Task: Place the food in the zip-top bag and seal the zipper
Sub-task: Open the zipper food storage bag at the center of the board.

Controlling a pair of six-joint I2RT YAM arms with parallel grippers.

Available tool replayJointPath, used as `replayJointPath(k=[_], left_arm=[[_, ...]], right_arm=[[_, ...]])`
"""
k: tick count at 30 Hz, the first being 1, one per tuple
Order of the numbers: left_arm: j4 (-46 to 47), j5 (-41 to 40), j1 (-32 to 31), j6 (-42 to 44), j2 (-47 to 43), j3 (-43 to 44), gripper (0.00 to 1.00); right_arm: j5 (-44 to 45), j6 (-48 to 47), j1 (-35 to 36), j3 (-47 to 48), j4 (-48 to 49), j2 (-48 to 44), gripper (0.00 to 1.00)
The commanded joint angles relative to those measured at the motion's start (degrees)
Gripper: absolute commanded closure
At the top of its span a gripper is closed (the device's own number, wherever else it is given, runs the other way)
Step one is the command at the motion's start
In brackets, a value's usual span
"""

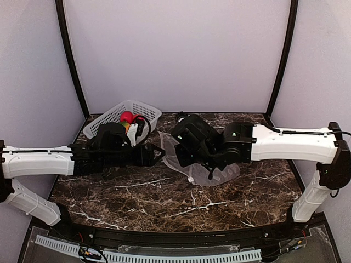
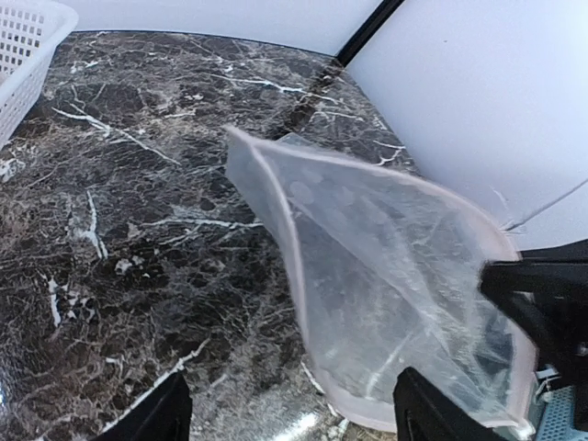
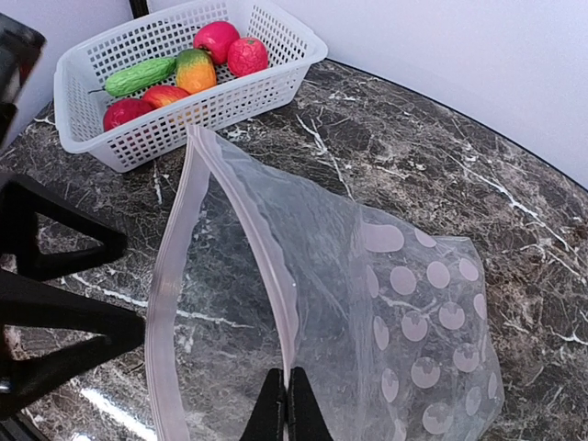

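The zip-top bag point(image 3: 404, 303), clear with white dots, stands open on the marble, also in the top view point(image 1: 194, 167) and the left wrist view point(image 2: 386, 257). Its pinkish zipper strip point(image 3: 165, 303) rims the mouth; no slider tab shows. My right gripper point(image 3: 287, 404) is shut on the nearer lip and holds it up. My left gripper point(image 2: 289, 418) is open and empty, well above the table before the bag's mouth point(image 1: 157, 154). The food lies in the white basket: red round pieces point(image 3: 217, 39), a green cucumber point(image 3: 138, 75), an orange-yellow-green piece point(image 3: 195, 69).
The white lattice basket point(image 3: 230, 92) stands at the back left of the table point(image 1: 109, 116), behind my left arm. Black frame posts and white walls close in the back and sides. The right arm's black head point(image 2: 542, 294) is over the bag.
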Motion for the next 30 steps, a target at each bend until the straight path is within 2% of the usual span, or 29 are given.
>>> replayJointPath(k=[1,5,8,12,17,21,25,30], left_arm=[[-11.97,1.43,1.91,8.94,-9.82,2.99,0.19],[-25.4,4.19,7.18,13.42,-11.88,6.34,0.15],[-29.57,7.98,12.04,15.14,-12.73,6.89,0.13],[-33.8,9.15,18.44,19.88,-11.48,10.18,0.1],[-37.85,10.51,29.27,29.06,-2.02,16.07,0.1],[-39.44,12.42,36.53,30.19,6.78,22.6,0.14],[-40.56,8.59,39.05,30.4,15.02,27.82,0.18],[-37.85,9.48,40.45,28.9,22.25,30.36,0.2]], right_arm=[[-1.34,-0.45,0.12,0.05,2.1,-0.31,1.0],[-2.02,-0.48,-0.54,0.32,2.09,-0.02,1.0],[-2.44,-0.5,-0.78,0.47,2.07,0.07,1.0],[-3.33,-0.12,-0.94,0.37,2.05,-0.01,1.0],[-4.61,0.01,-1.13,0.14,2.08,-0.26,1.0],[-4.74,0.39,-1.22,-0.16,2.08,-0.71,1.0],[-4.98,0.49,-1.37,0.08,2.07,-0.4,1.0],[-5.13,0.07,-1.54,0.06,1.92,-0.01,1.0]])
